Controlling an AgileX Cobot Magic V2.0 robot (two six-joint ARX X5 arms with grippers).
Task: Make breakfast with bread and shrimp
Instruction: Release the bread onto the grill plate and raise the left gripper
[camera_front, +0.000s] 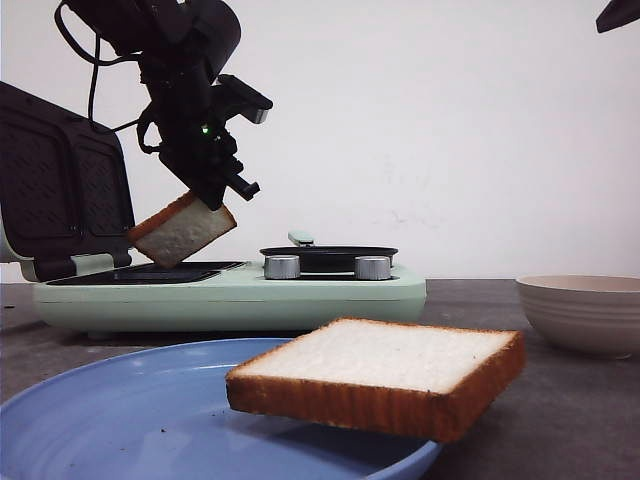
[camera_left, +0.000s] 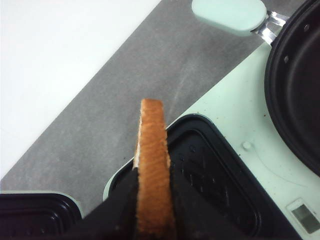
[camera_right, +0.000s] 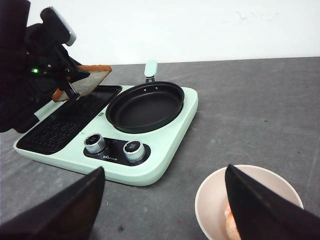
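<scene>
Golden-brown crust frames the nearest bread slice (camera_front: 378, 375) in the front view, which lies flat on the rim of a blue plate (camera_front: 120, 420) on the dark grey surface (camera_front: 570, 420). Behind it, the left claw (camera_front: 205, 195) is clamped on a second bread slice (camera_front: 182, 230), holding it tilted in the air above the black grill plate (camera_front: 150, 272) of a pale green cooker (camera_front: 230, 295), whose lid (camera_front: 60, 185) stands open. A beige bowl (camera_front: 585, 312) sits at the right. In the left wrist view, the black fingers (camera_left: 122, 210) pinch the held slice (camera_left: 152, 165) edge-on over the grill recess (camera_left: 220, 180). In the right wrist view, the right claw (camera_right: 165, 210) hangs with its fingers wide apart above the bowl (camera_right: 215, 205), where something orange-pink, likely the shrimp (camera_right: 231, 220), shows partly hidden; the round black pan (camera_right: 145, 106) sits on the cooker beyond.
</scene>
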